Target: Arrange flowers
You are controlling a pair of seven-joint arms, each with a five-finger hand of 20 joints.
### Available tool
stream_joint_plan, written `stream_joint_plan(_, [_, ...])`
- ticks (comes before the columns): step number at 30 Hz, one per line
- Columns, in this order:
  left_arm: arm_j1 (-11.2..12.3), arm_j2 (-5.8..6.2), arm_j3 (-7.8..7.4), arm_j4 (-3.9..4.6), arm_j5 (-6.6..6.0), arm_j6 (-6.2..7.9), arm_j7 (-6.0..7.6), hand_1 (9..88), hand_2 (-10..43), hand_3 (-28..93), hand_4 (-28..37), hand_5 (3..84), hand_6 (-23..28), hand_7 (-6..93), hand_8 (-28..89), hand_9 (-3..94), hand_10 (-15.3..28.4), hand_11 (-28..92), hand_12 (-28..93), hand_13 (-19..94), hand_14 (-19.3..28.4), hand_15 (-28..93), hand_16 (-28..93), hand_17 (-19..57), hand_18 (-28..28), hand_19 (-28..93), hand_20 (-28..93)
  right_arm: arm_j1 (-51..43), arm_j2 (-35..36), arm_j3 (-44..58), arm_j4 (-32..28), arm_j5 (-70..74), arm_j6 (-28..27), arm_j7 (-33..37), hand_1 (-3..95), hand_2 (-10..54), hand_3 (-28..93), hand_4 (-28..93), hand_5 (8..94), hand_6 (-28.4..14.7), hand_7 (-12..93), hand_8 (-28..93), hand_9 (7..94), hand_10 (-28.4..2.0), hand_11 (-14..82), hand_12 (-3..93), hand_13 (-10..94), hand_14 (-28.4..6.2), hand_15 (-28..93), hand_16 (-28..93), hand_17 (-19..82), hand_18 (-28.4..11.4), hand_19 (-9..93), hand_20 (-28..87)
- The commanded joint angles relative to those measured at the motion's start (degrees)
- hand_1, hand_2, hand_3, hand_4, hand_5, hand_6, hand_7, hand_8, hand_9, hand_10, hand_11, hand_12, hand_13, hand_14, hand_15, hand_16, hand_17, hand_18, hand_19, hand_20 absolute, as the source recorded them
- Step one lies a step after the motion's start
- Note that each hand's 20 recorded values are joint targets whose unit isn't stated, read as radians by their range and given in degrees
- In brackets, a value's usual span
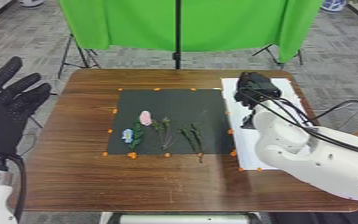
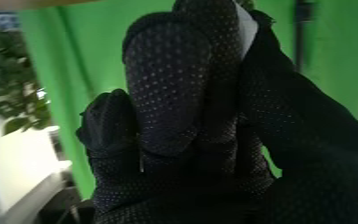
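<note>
My right hand pinches something pale. Putting it down seems the job: next, lower onto the dark mat.

Head view brightly, softly lit; white glare in right wrist view.

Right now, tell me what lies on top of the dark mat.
A pink flower, a light blue flower and green stems lie on the dark mat. The patches directly beneath them are covered.
</note>
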Motion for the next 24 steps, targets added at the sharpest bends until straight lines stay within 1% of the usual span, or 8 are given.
stream_joint_plan(1, [3.0, -0.79, -0.84, -0.34, -0.96, 1.91, 1.54, 19.1, 7.8, 76, -28.3, 31.5, 7.9, 14.3, -10, 29.7, 19.5, 25, 11, 24, 27.9, 53, -10, -6.9, 28.4, 69, -1, 6.8, -13.1, -5.4, 3.5, 1.9, -0.1, -2.5, 56.4, -9.5, 70, -28, 83.4, 1.8, 25, 4, 93.7, -6.0, 19.2, 28.1, 89, -2.1, 54, 20, 49, -17.2, 93, 35])
stream_joint_plan(6, [3.7, -1.27, -0.68, -0.30, -1.47, 2.24, 2.30, 19.0, 7.8, 76, -28.3, 31.5, 7.8, 14.4, -10, 29.9, 19.5, 25, 11, 24, 28.1, 53, -10, -6.8, 28.4, 69, -1, 10.9, -19.6, -10.1, 7.0, 3.5, -0.2, -3.2, 56.2, -9.5, 71, -28, 83.2, 1.9, 25, 4, 93.7, -5.9, 19.4, 27.9, 89, -2.1, 55, 20, 49, -17.2, 93, 36])
stream_joint_plan(8, [3.7, -1.18, -0.69, -0.25, -1.34, 2.07, 2.20, 18.9, 7.9, 76, -28.3, 31.5, 7.8, 14.5, -10, 29.9, 19.5, 25, 11, 24, 28.1, 53, -10, -6.8, 28.4, 69, -1, 11.8, -21.9, -11.6, 8.2, 3.8, -0.1, -3.0, 56.1, -9.5, 71, -28, 83.1, 2.0, 25, 4, 93.7, -5.9, 19.4, 27.8, 88, -2.1, 55, 20, 49, -17.1, 93, 36])
stream_joint_plan(16, [-0.4, -0.30, 0.91, 0.84, -0.59, 0.55, -0.38, 18.4, 8.1, 76, -28.3, 31.6, 7.8, 14.6, -10, 30.3, 19.6, 25, 11, 24, 28.1, 54, -10, -6.6, 28.4, 69, -1, 12.6, -28.9, -14.6, 12.0, 5.0, -1.5, -2.9, 55.6, -9.5, 71, -28, 83.0, 2.1, 25, 4, 93.7, -5.8, 19.5, 27.9, 88, -2.1, 55, 20, 49, -17.1, 93, 36])
stream_joint_plan(18, [-1.4, 0.03, 1.54, 1.19, -0.57, 0.01, -0.51, 18.4, 8.1, 76, -28.3, 31.6, 7.8, 14.7, -10, 30.3, 19.6, 25, 11, 24, 28.1, 53, -10, -6.6, 28.4, 69, -1, 13.3, -29.9, -15.7, 12.4, 5.5, -1.2, -2.5, 55.5, -9.5, 71, -28, 82.9, 2.1, 25, 4, 93.7, -5.8, 19.5, 27.9, 88, -2.1, 55, 20, 49, -17.0, 93, 36])
stream_joint_plan(20, [-1.8, 0.15, 1.86, 1.27, -0.44, -0.02, -0.78, 18.4, 8.2, 76, -28.3, 31.6, 7.8, 14.7, -10, 30.2, 19.6, 25, 11, 24, 28.1, 54, -10, -6.6, 28.4, 70, -1, 12.8, -30.7, -15.3, 12.9, 5.5, -2.3, -2.6, 55.4, -9.5, 71, -28, 82.8, 2.2, 25, 4, 93.7, -5.8, 19.6, 27.9, 88, -2.1, 55, 20, 49, -16.9, 93, 36])
stream_joint_plan(21, [-2.0, 0.41, 2.03, 1.38, -0.54, -0.17, -0.46, 18.4, 8.2, 76, -28.3, 31.6, 7.8, 14.7, -10, 30.2, 19.6, 25, 11, 24, 28.1, 54, -10, -6.6, 28.4, 70, -1, 13.1, -31.0, -15.7, 13.1, 5.9, -2.0, -2.4, 55.4, -9.5, 71, -28, 82.8, 2.2, 25, 4, 93.7, -5.8, 19.7, 27.9, 88, -2.0, 55, 20, 49, -16.9, 93, 37])
stream_joint_plan(24, [-2.6, 0.19, 2.64, 1.53, -0.45, -0.51, -0.67, 18.4, 8.2, 76, -28.3, 31.6, 7.8, 14.6, -10, 30.2, 19.6, 25, 11, 24, 28.1, 53, -10, -6.6, 28.4, 70, -1, 11.6, -30.7, -14.7, 12.7, 5.3, -2.7, -2.4, 55.4, -9.5, 71, -28, 82.7, 2.2, 25, 4, 93.7, -5.7, 19.7, 27.9, 88, -2.1, 55, 20, 49, -16.9, 93, 37])
